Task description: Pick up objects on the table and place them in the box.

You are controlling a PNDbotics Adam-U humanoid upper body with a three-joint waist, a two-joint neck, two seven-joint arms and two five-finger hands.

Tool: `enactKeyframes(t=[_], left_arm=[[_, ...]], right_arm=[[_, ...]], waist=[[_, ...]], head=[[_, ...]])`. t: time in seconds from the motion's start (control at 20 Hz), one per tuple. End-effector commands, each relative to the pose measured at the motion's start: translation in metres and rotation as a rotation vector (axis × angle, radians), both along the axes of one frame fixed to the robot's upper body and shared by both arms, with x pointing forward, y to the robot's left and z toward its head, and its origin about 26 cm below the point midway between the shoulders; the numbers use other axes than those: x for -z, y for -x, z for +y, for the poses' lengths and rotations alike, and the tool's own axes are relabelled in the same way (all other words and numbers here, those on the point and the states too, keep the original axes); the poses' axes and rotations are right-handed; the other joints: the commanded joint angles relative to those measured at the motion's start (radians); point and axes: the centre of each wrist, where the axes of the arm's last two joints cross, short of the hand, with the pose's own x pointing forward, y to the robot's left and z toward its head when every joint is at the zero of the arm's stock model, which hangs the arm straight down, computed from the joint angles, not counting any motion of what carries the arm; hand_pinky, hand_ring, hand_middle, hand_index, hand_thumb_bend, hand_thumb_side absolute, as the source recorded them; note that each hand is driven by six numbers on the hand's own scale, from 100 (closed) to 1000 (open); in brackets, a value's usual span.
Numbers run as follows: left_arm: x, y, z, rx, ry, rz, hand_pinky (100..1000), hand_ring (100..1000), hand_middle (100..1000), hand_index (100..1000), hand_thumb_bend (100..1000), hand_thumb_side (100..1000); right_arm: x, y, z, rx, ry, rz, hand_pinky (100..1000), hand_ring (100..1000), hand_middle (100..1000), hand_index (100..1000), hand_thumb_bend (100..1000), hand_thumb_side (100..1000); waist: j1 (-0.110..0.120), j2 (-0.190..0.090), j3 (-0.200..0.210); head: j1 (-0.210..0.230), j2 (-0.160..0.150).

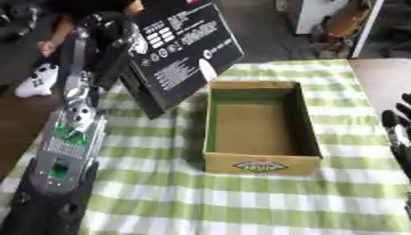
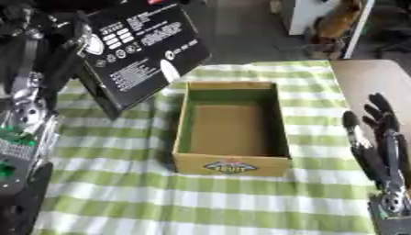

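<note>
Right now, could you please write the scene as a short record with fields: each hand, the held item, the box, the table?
left hand: raised at upper left, fingers curled on the black printed carton
black printed carton: tilted, off the table, above the box's left side
open cardboard box: upright, empty inside
right hand: open, idle at right edge
green-and-white checked tablecloth: under the box

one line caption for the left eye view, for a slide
Left hand holds a black printed carton tilted above the table beside the empty cardboard box.
</note>
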Motion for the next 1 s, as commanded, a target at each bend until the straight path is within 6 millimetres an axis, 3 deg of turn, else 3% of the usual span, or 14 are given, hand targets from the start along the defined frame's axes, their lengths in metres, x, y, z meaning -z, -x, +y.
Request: enactKeyframes(t=[0.05,0.55,1.0], left_arm=[[-0.013,0.002,-0.010,0.045,-0.025,-0.047,100,100,369,205,100,459],[-0.020,-0.015,-0.043,0.128,-0.120,-0.052,100,100,368,206,100,459],[-0.007,-0.029,-0.061,0.169,-0.189,-0.003,100,100,368,205,100,455]], right_arm=[[-0.005,0.000,-0.001,-0.008,0.011,-0.014,895,925,944,1000,518,717],[-0.004,-0.001,0.001,-0.022,0.010,-0.009,895,926,944,1000,519,715],[-0.004,-0.001,0.003,-0.031,0.005,-0.009,895,926,944,1000,519,713]], waist=[[-0.003,-0.014,-0.002],[-0.005,-0.013,-0.016],[-0.010,-0.009,-0.024]], head=[[0.015,-0.014],[0.028,-0.018],[0.038,-0.025]])
